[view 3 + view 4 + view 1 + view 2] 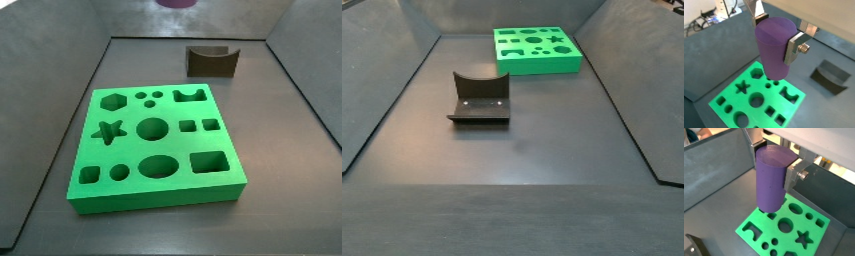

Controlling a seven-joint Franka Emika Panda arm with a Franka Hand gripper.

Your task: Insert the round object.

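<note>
My gripper (pixel 777 34) is shut on the purple cylinder peg (pixel 772 52), with a silver finger (pixel 795 48) on each side. It holds the peg upright, high above the green board (pixel 728 95), over its edge. Both wrist views show this; the peg (pixel 771 178) hangs over an edge of the board (pixel 754 223). The board's middle round hole (pixel 152 128) is open. In a side view only the peg's lower end (pixel 174 3) shows at the frame's edge. In a side view the board (pixel 539 62) lies at the far end, and the gripper is out of view.
A dark brown block with a curved notch (pixel 211 62) stands on the dark floor beyond the board; it also shows in a side view (pixel 480 100) and a wrist view (pixel 829 77). Grey sloping walls (pixel 54 70) enclose the floor.
</note>
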